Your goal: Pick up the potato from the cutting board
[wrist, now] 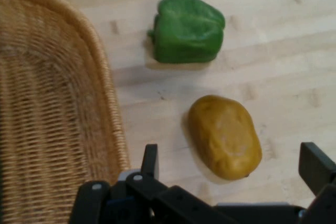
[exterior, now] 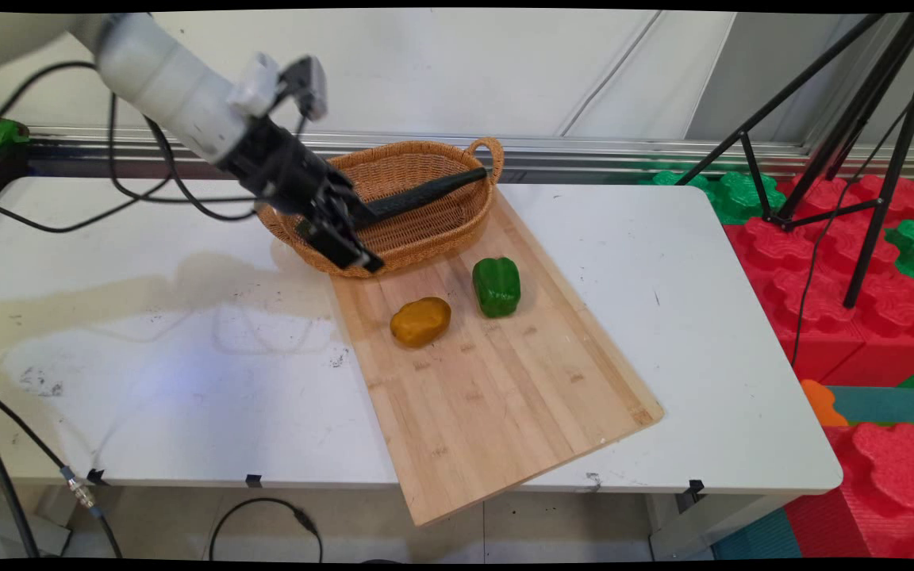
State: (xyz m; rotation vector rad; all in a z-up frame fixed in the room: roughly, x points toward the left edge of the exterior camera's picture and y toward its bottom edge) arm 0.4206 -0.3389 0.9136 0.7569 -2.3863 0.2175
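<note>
1. At the bottom of the main view, the near edge of the white bench (exterior: 187,412) runs across the frame, with a long wooden cutting board (exterior: 497,396) lying on it at a slant and overhanging that edge at lower centre.

2. Just below the frame's centre, a brown-yellow potato (exterior: 420,321) lies on the board. It looks firm, rounded and smooth-skinned, and likely light; its narrow waist, across the short axis, appears the surest place to grip, since the curved ends could slip out.

3. Just right of it and slightly higher in the frame, apart from it, a green bell pepper (exterior: 497,285) rests on its side. By its look it is hollow, light and glossy; a grip across its flatter flanks would seem steadier than one over the lobed ends.

4. Left of centre, the black claw (exterior: 343,238) hangs over the near rim of a wicker basket (exterior: 425,230), which sits on the board's far end. In the hand view the claw (wrist: 231,171) is spread wide and holds nothing, one finger at either side of the frame's bottom, the potato (wrist: 224,136) between them and below, the pepper (wrist: 187,30) beyond.

5. In the upper centre, a dark, stick-like object slants across the basket's bowl.
</note>
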